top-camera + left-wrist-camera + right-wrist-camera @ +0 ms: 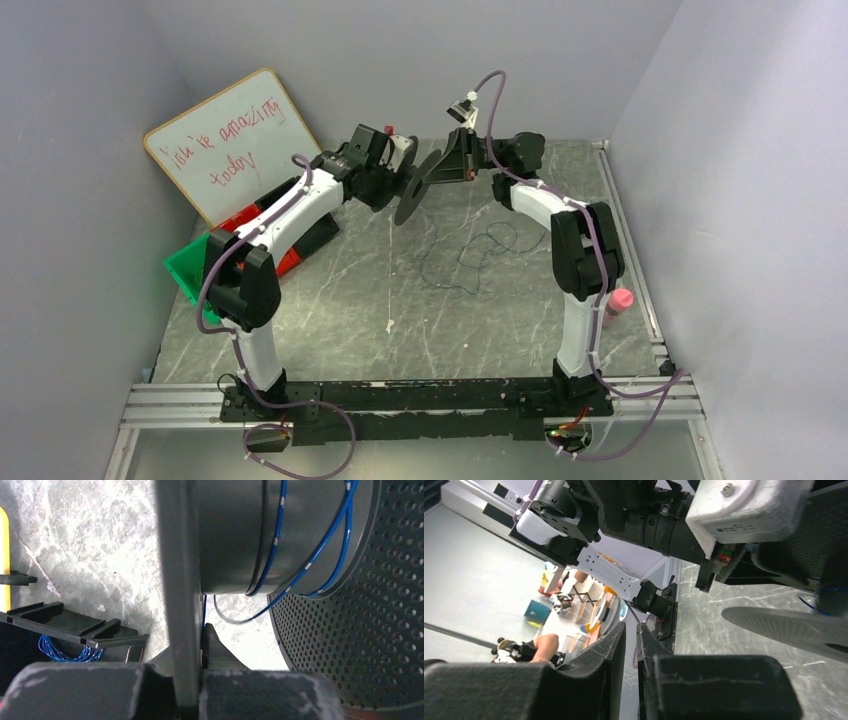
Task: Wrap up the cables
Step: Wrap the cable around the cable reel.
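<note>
Cable: the thin blue cable [274, 540] has only a few turns on the grey core, widely spaced. The rest straggles in loose loops on the counter [330, 320].
Loose part: seen from above, it lies at about 5 o'clock from the spool [410, 187], near the middle of the counter.
Spool: held off the counter at 12 o'clock, with its perforated flanges standing on edge.
Progress: early, by my judgement. Winding has begun, but most of the length is not yet on the core.
Left to do: take up the long strand turn by turn, then secure the end.
Left gripper: my left gripper [191, 645] is clamped on the spool's thin flange, one pad on each face.
Right gripper: my right gripper [631, 630] shows only a narrow slit between its pads. I cannot tell whether it pinches the wire.
Left arm: reaches forward and inward from 7 o'clock, with its wrist at the spool.
Right arm: bends in from 5 o'clock, and its wrist meets the spool from the 3 o'clock side.
Around: a whiteboard [235, 140] leans at 10 o'clock, with a green bin [188, 268] at 9 o'clock.
</note>
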Robot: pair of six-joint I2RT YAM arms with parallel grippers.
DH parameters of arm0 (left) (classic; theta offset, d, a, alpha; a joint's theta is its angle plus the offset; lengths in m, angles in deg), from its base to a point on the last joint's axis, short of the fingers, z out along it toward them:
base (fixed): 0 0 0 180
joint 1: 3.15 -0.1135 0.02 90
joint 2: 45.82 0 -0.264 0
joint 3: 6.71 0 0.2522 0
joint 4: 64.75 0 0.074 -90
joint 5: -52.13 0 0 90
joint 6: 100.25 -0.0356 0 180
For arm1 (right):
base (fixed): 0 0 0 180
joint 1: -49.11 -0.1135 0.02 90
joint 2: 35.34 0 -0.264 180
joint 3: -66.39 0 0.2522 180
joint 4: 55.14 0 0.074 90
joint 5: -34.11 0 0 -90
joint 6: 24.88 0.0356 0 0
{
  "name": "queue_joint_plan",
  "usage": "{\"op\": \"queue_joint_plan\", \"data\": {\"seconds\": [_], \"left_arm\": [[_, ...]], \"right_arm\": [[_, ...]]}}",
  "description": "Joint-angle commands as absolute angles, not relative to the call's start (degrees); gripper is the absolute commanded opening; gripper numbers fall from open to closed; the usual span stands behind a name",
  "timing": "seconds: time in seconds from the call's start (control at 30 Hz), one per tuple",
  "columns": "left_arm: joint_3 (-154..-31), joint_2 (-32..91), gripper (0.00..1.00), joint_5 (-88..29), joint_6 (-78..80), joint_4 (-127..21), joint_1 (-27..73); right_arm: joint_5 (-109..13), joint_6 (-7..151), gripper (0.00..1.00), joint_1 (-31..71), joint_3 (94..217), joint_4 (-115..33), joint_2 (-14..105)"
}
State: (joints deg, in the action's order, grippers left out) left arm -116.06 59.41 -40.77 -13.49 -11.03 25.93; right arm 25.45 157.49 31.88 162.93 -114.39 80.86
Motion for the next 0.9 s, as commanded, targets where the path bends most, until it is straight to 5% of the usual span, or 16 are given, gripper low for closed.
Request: {"op": "queue_joint_plan", "data": {"seconds": [0.0, 0.2, 0.33, 0.4, 0.87], "left_arm": [[-119.59, 57.32, 0.02, -41.23, -11.56, -15.22, 25.94], [-123.92, 57.30, 0.02, -41.30, -11.78, -13.17, 25.93], [-128.36, 57.71, 0.02, -42.09, -11.74, -11.29, 25.94], [-129.76, 57.63, 0.02, -42.48, -11.73, -10.89, 25.93], [-133.26, 57.68, 0.02, -41.46, -10.71, -8.57, 25.85]], "right_arm": [[26.63, 159.52, 0.19, 36.02, 165.27, -121.19, 80.30], [23.18, 141.40, 0.21, 40.92, 160.18, -99.16, 76.79], [10.63, 89.74, 0.25, 41.63, 166.66, -44.18, 73.36], [4.41, 75.23, 0.26, 40.66, 168.81, -30.43, 73.59], [11.61, 65.51, 0.55, 37.40, 155.07, -46.53, 76.26]]}}
